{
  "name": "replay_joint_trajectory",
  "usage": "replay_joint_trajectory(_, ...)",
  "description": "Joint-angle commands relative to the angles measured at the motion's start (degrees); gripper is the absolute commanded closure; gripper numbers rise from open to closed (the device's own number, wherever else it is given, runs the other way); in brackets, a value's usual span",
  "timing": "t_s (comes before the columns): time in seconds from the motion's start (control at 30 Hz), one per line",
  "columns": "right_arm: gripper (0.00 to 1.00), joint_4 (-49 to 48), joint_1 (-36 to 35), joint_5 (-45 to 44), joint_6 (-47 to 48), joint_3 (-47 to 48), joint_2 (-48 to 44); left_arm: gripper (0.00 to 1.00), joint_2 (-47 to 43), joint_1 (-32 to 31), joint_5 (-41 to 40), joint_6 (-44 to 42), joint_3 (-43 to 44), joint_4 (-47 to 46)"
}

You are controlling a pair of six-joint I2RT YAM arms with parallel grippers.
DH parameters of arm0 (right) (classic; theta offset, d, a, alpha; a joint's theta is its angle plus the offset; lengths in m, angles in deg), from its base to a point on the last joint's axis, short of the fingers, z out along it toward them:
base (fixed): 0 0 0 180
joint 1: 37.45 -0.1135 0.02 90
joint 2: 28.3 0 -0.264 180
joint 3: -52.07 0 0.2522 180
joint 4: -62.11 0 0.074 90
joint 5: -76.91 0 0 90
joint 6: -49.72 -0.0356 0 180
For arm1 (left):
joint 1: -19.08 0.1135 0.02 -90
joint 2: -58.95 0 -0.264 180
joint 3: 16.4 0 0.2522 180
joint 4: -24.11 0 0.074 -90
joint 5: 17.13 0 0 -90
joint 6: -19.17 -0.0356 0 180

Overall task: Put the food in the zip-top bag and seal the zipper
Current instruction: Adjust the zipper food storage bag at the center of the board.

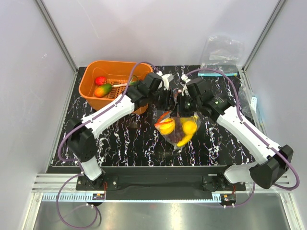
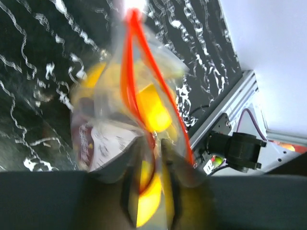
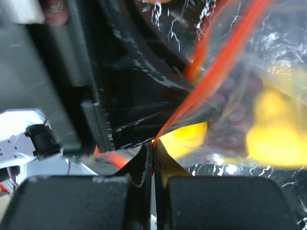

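Over the middle of the table (image 1: 120,143), the left gripper (image 2: 148,149) is slightly open and the right gripper (image 3: 153,146) pinches the zipper (image 2: 126,62) of the soft, slippery zip-top bag (image 1: 176,128), probably best held by that stiffer strip.

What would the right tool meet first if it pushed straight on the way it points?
Shut on the zipper, the right tool would likely meet the left tool, slightly open by the zip-top bag just beyond; depth is unclear.

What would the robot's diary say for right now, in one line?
food: inside zip-top bag | left gripper: slightly open at bag mouth | right gripper: pinches zipper | zipper: partly open
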Motion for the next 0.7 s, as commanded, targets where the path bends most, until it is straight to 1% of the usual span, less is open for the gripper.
replay_joint_trajectory(0.0,1.00,-4.41,-0.68,2.03,-0.75,-0.95,0.00,0.66,-3.83,0.09,3.58,2.07,-2.60,-5.56)
replay_joint_trajectory(0.07,1.00,-4.67,-0.77,1.59,-0.84,-2.09,0.18,0.56,-4.19,0.18,3.84,2.25,-4.19,-5.82)
replay_joint_trajectory(0.23,1.00,-6.61,-0.68,2.29,-1.02,-6.05,-0.52,0.49,-4.54,0.36,5.08,2.77,-6.65,-6.88)
replay_joint_trajectory(0.3,0.95,-6.70,-0.68,1.94,-0.93,-6.67,-1.14,0.46,-4.72,0.45,4.73,2.60,-7.00,-6.88)
replay_joint_trajectory(0.37,0.80,-6.70,-0.68,0.72,-0.58,-7.02,-2.02,0.44,-5.15,0.97,3.76,1.99,-6.92,-5.92)
replay_joint_trajectory(0.4,0.74,-6.78,-0.68,0.10,-0.49,-7.11,-3.33,0.44,-5.33,1.23,3.50,1.64,-7.00,-5.31)
replay_joint_trajectory(0.43,0.65,-6.78,-0.77,-0.78,-0.67,-7.11,-3.95,0.43,-5.94,1.85,3.49,1.37,-7.18,-5.13)
replay_joint_trajectory(0.57,0.55,-5.74,-0.68,-3.85,0.21,-6.32,-6.67,0.43,-6.48,2.90,5.16,1.10,-7.79,-5.56)
replay_joint_trajectory(0.67,0.51,-3.63,-0.42,-7.02,1.09,-4.48,-7.90,0.43,-6.04,2.82,6.39,1.37,-8.32,-6.35)
